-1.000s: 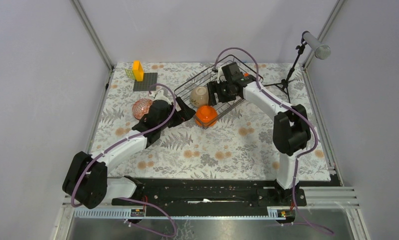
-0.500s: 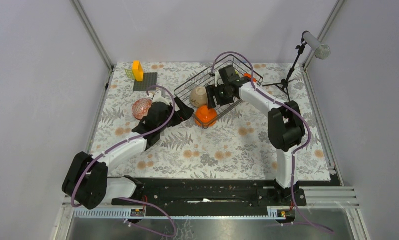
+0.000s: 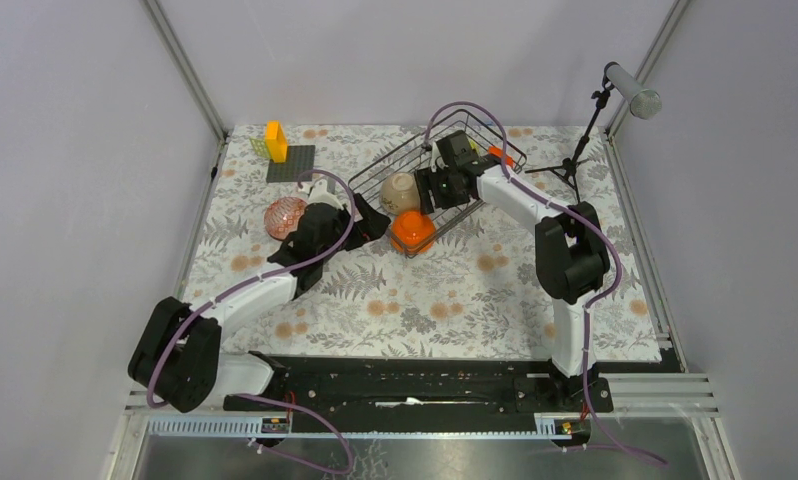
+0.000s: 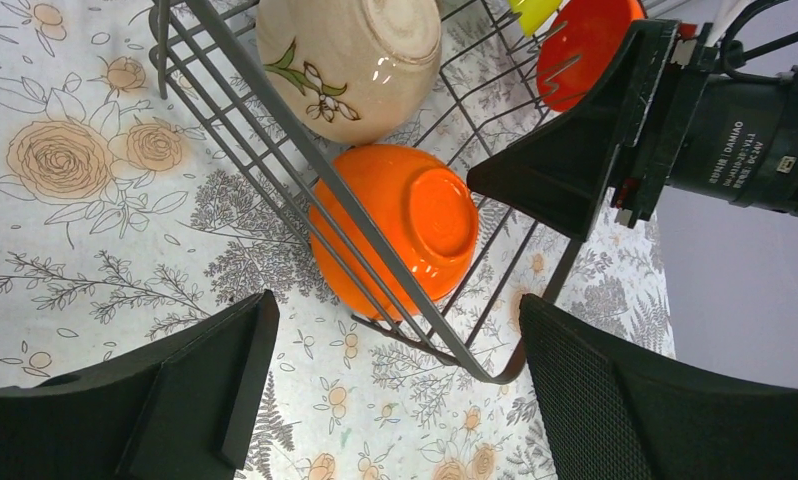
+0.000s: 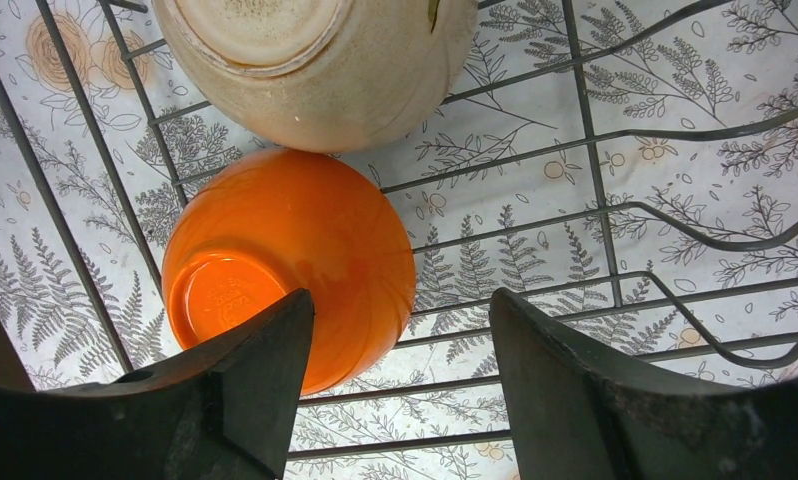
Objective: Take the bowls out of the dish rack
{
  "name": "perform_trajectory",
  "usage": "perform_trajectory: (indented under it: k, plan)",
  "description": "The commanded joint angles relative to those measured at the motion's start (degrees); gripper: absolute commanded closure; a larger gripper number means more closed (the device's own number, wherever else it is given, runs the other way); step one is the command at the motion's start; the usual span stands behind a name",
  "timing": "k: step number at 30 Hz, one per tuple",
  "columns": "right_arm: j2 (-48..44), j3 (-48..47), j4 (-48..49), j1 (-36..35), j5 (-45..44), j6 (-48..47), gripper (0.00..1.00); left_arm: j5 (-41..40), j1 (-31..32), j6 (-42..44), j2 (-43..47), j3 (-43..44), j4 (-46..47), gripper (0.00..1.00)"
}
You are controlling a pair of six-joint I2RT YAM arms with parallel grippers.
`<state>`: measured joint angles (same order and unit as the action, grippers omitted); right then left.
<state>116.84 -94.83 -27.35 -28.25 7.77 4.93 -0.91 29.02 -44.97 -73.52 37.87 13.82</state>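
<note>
Early going: one bowl out, the rest racked.
The pink-red bowl [image 3: 285,215] sits at nine o'clock of the dish rack [image 4: 305,150]; the beige bowl [image 3: 400,192] and orange bowl [image 3: 413,230] lie inside. The left gripper [image 4: 395,400] gapes wide, empty; the right gripper [image 5: 400,375], jaws apart, hovers over the orange bowl.

Orange bowl [image 4: 425,215] is glossy and smooth; beige bowl [image 4: 345,60] glazed, faintly speckled; dish rack [image 3: 370,185] is dark metal wire

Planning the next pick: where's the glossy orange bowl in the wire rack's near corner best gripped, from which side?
Probably the raised foot ring, from above: the glossy orange bowl lies base-up, and bars of the dark wire dish rack fence its sides.
</note>
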Motion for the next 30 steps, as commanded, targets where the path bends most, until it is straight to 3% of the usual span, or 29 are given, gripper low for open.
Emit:
perform_trajectory:
  k: [1,9,16,24,30]
  plan:
    - [-3.2,1.9,2.8,-0.7,0.3,0.0,0.28,0.6,-0.1,1.9,-0.9,0.5,3.5,0.05]
    - [-2.9,0.7,5.6,-0.8,4.3,4.2,0.21,0.4,-0.1,2.0,0.5,-1.3,5.0,0.06]
    - [-2.2,0.2,10.6,-0.7,-0.7,15.8,0.01,-0.4,-0.1,1.8,1.6,-2.1,5.4,0.06]
    - [-8.1,7.7,18.8,-1.0,-14.4,25.6,0.0,-2.6,-0.1,2.1,3.5,-0.9,3.2,0.06]
    - [-4.5,5.3,19.1,-0.3,-10.2,31.1,0.0,-5.2,-0.1,3.7,5.6,2.1,0.5,0.06]
